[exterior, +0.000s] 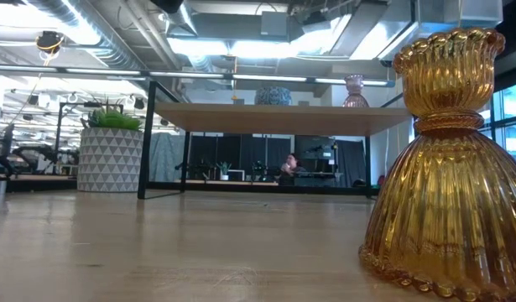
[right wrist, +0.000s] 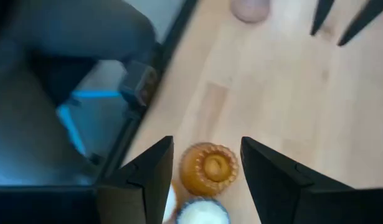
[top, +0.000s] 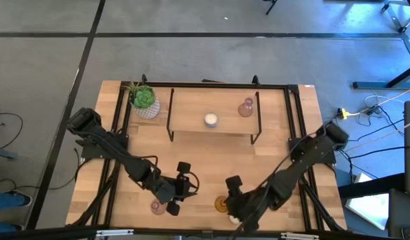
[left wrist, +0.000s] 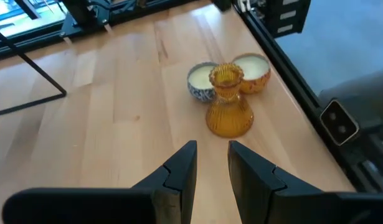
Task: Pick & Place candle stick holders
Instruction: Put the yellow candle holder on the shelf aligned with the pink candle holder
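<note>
Amber holder: stands upright at the lower centre of the high view, near the front edge of the surface; two cream votives sit just beside it.
Right claw: hangs above the amber holder, fingers about half open and empty, one either side of its top in the right wrist view.
Step in hand: by my judgement, the grasp of the amber holder.
Doing it well: lower straight, close on the narrow neck, keep clear of the votives.
Left claw: lower left of the high view, fingers slightly parted, holding nothing, near a pink holder.
Shelf: upper centre of the high view, carrying one white votive and one pink holder.
Plant: upper left, well apart.
</note>
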Robot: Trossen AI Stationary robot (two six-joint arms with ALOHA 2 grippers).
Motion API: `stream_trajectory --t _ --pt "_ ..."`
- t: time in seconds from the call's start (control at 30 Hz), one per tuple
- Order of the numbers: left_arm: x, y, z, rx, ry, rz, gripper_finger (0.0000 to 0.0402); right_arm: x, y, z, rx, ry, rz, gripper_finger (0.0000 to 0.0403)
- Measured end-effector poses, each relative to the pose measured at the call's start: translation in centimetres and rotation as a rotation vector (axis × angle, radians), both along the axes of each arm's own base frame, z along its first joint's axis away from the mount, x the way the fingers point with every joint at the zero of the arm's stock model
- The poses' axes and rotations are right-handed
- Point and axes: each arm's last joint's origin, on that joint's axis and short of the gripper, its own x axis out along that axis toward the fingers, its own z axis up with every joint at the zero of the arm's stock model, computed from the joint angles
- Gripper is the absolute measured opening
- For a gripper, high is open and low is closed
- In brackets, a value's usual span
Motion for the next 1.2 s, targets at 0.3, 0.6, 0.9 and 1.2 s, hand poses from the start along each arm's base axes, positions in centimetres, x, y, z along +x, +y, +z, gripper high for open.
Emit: stream_trajectory --t 0.3,0.6,0.9,1.2 --pt "-0.8 -0.5 0.8 -0.022 -0.020 -0.019 0.0086 1.6 3.1 -3.3 -0.066 0.144 -0.053 0.0190" --pt "-0.9 -0.6 0.8 -0.014 -0.014 -0.018 0.0086 2.2 3.0 -5.1 -0.107 0.174 -0.101 0.0190" --pt "-0.9 -0.6 0.8 -0.013 -0.013 -0.018 0.0086 2.5 2.0 -5.5 -0.135 0.215 -0.167 0.0190" --pt "-0.9 -0.6 0.8 -0.017 -0.008 -0.025 0.0086 2.8 2.1 -6.8 -0.117 0.277 -0.164 0.0190"
